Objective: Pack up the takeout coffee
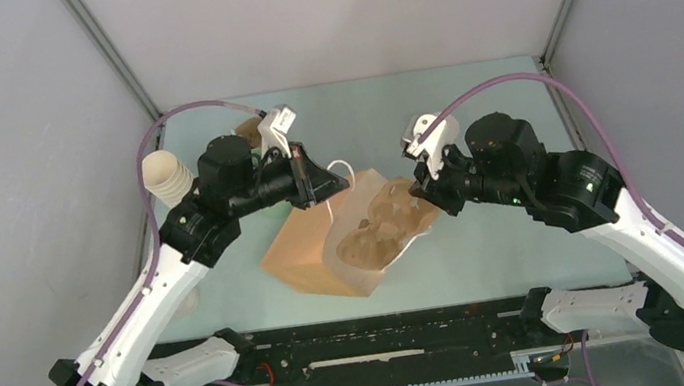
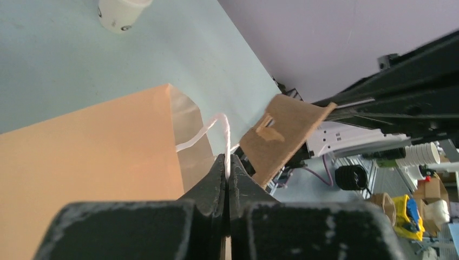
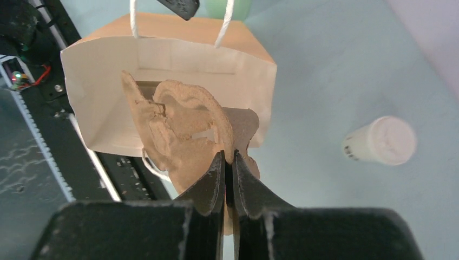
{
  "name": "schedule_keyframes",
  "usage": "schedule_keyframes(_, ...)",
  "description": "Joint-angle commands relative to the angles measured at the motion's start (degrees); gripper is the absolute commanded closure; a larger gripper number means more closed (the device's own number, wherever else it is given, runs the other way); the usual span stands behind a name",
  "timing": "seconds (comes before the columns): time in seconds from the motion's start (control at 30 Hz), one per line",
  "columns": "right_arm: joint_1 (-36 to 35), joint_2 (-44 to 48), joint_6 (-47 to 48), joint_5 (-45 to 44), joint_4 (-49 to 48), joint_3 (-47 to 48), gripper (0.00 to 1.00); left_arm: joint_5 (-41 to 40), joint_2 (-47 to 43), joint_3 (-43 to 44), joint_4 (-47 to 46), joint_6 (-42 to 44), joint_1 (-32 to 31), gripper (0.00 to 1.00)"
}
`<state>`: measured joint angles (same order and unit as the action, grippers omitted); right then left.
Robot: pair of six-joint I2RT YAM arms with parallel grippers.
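One paper bag (image 1: 298, 252), one pulp carrier (image 1: 375, 227), one takeout coffee (image 3: 381, 142)

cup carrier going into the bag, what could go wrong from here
1. The left gripper pinches only the thin white handle, so the paper bag could slide or its mouth sag as the cup carrier pushes in.
2. The right gripper holds the carrier by one edge, tilted; it may snag on the bag's rim.
3. The lidded coffee cup sits outside the bag; a swinging arm might knock it.
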<state>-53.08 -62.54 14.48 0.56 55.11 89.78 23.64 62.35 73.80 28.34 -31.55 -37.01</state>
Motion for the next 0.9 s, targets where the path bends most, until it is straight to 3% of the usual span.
schedule_keyframes(0.0,-0.4,1.4,-11.5,1.5,-6.9,-6.6,1.00,3.2,-4.3,-5.4,-6.7,-1.3,-1.1,1.00)
schedule_keyframes(0.3,-0.3,3.8,-20.5,7.6,-18.9,-17.3,1.00,3.3,-7.0,-9.7,-7.8,-1.2,-2.1,1.00)
schedule_keyframes(0.5,-0.3,3.8,-28.1,-2.5,-23.1,-21.2,1.00,4.1,-6.4,-9.3,-9.1,-2.0,-2.1,1.00)
schedule_keyframes(0.63,-0.2,6.3,-28.4,-6.2,-24.5,-23.8,1.00,4.5,-6.0,-9.4,-9.0,-2.1,-2.1,1.00)
schedule_keyframes(0.87,-0.9,6.3,-27.5,1.4,-31.5,-29.1,1.00,4.6,-5.4,-9.6,-9.3,-3.2,-2.2,1.00)
